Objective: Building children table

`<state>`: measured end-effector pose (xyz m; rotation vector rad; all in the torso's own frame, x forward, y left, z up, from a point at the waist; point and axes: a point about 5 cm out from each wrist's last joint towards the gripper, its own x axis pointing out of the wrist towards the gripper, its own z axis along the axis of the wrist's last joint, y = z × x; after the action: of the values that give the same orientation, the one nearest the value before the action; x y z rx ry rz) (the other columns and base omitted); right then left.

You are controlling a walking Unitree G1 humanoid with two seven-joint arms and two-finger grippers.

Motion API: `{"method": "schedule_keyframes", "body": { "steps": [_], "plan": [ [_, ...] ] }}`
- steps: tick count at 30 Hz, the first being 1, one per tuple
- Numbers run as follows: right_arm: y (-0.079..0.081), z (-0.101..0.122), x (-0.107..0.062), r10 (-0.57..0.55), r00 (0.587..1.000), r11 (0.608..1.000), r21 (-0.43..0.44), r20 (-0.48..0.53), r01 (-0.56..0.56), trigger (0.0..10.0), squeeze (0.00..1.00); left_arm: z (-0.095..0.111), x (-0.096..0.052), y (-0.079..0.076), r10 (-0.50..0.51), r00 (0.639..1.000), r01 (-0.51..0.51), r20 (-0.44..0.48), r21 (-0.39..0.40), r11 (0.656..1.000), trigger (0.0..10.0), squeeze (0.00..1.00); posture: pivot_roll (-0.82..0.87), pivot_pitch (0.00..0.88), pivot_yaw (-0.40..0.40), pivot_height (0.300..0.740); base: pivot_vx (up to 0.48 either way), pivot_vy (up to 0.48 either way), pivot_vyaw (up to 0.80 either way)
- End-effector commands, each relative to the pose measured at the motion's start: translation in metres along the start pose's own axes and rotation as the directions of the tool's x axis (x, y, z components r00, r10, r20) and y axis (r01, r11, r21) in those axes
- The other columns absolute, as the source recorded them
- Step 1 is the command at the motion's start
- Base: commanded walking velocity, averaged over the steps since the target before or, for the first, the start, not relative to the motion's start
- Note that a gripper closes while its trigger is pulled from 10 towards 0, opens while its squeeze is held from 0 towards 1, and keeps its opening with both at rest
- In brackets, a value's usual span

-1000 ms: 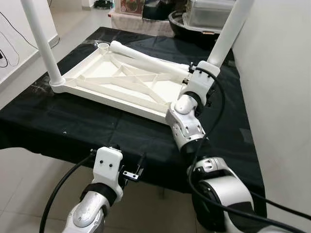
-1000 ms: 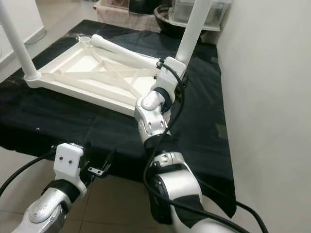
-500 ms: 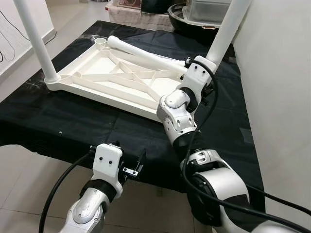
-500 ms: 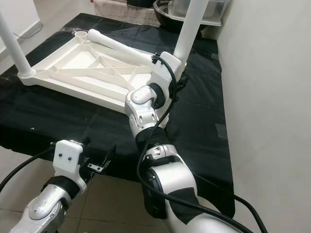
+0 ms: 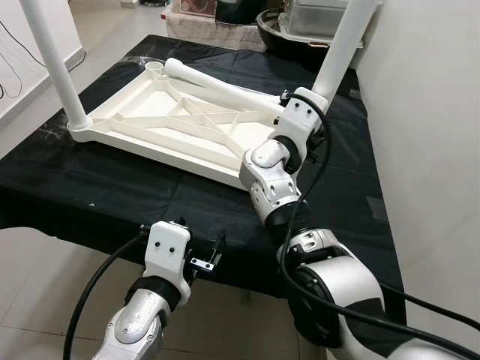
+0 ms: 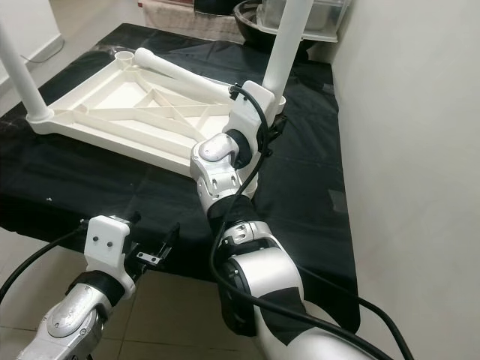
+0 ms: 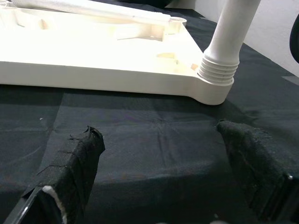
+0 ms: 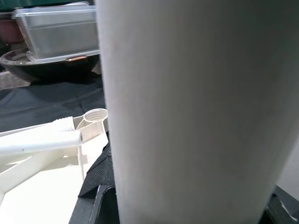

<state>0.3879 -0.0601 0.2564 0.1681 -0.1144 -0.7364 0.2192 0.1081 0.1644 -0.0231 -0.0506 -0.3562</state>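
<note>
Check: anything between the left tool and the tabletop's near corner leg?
Nothing but bare black cloth between the left tool and the screwed-in leg, per left wrist view.

- A low surface covered by a black cloth (image 5: 150,187) is seen — the cloth hangs over the near edge above a tiled floor (image 5: 30,300).
- A white tabletop (image 5: 180,127) is laid upside down on the cloth, its ribbed underside facing up.
- Two white legs are stood upright in its corners: one at the near left (image 5: 56,67), one at the near right (image 5: 337,52).
- A loose leg (image 5: 225,86) is laid across the far part of the tabletop, beside an open corner socket (image 5: 155,68).
- At the far end, a dark bowl (image 5: 289,34) and a clear plastic container (image 5: 315,15) are seen — whether they rest on the cloth cannot be told.
</note>
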Motion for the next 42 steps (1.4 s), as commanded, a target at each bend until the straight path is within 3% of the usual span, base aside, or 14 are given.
{"method": "schedule_keyframes", "body": {
  "steps": [1, 3, 4, 17, 18, 42],
  "plan": [
    [-0.011, -0.040, -0.003, -0.039, 0.987, 0.994, -0.103, -0.156, 0.023, 10.0, 0.36, -0.003, -0.001, -0.001, 0.002, 1.000, -0.002, -0.007, -0.004, 1.000, 10.0, 0.00, 0.10, 0.139, -0.103, 0.740, 0.000, 0.000, 0.00],
    [-0.011, -0.041, -0.003, -0.037, 0.986, 0.995, -0.099, -0.161, 0.021, 10.0, 0.36, -0.003, -0.002, -0.001, 0.002, 1.000, -0.002, -0.007, -0.004, 1.000, 10.0, 0.00, 0.10, 0.139, -0.103, 0.740, 0.000, 0.000, 0.00],
    [-0.010, -0.041, -0.003, -0.024, 0.985, 0.996, -0.092, -0.169, 0.008, 10.0, 1.00, -0.003, -0.002, -0.001, 0.002, 1.000, -0.002, -0.008, -0.004, 1.000, 10.0, 0.00, 0.10, 0.139, -0.101, 0.740, 0.000, 0.000, 0.00],
    [-0.006, -0.043, -0.007, 0.040, 0.985, 0.997, -0.061, -0.170, -0.051, 10.0, 1.00, -0.008, -0.003, -0.005, -0.010, 1.000, 0.010, -0.019, -0.002, 1.000, 10.0, 0.00, 0.10, 0.127, -0.099, 0.740, 0.000, 0.000, 0.00],
    [-0.005, -0.043, -0.007, 0.051, 0.984, 0.997, -0.052, -0.171, -0.060, 10.0, 0.03, -0.008, -0.003, -0.005, -0.012, 1.000, 0.012, -0.019, -0.003, 1.000, 10.0, 0.00, 0.10, 0.127, -0.099, 0.740, 0.000, 0.000, 0.00],
    [-0.002, -0.051, -0.016, 0.272, 0.934, 0.961, 0.013, -0.229, -0.277, 10.0, 0.00, -0.011, -0.001, -0.002, -0.010, 1.000, 0.010, -0.016, 0.004, 1.000, 10.0, 0.00, 0.09, 0.111, -0.093, 0.740, 0.000, 0.000, 0.00]
  ]
}}
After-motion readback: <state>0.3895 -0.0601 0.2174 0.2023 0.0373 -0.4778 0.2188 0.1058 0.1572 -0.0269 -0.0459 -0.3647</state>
